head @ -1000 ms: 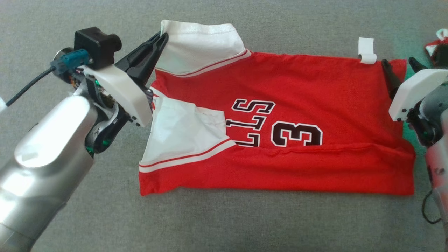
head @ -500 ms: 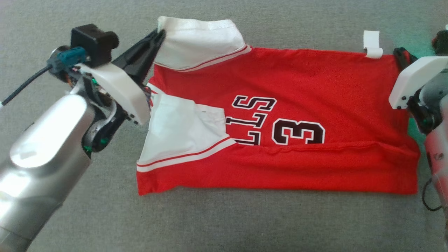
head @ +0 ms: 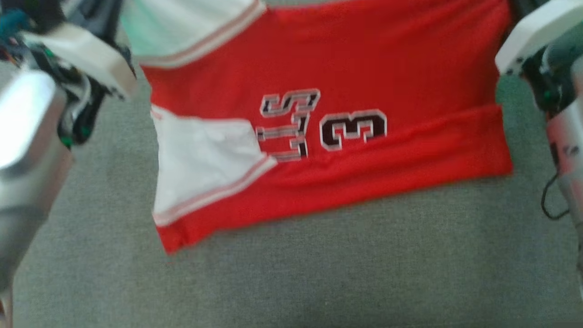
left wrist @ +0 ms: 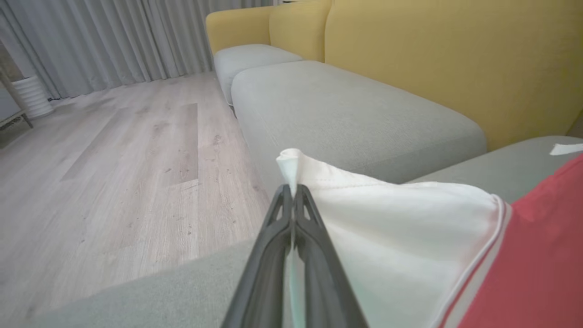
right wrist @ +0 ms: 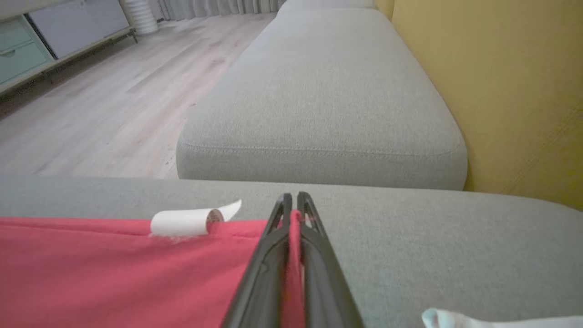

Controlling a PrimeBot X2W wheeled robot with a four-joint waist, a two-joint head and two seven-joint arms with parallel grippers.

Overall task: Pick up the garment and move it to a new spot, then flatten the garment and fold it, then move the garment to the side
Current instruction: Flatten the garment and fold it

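Both grippers are pinched tight on your jersey [head: 364, 59] — left gripper [left wrist: 292, 193] on a white sleeve corner, right gripper [right wrist: 291, 202] on the red edge beside a white tag [right wrist: 182, 222]. It spreads over the far part of the cushion [head: 319, 273]; the near part gives you open room. Red, white sleeves, black "3" — blurred.

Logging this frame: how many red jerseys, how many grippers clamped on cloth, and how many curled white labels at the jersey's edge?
Red jersey: 1
Grippers shut on it: 2 (left gripper, right gripper)
Curled white label: 1
Total: 4
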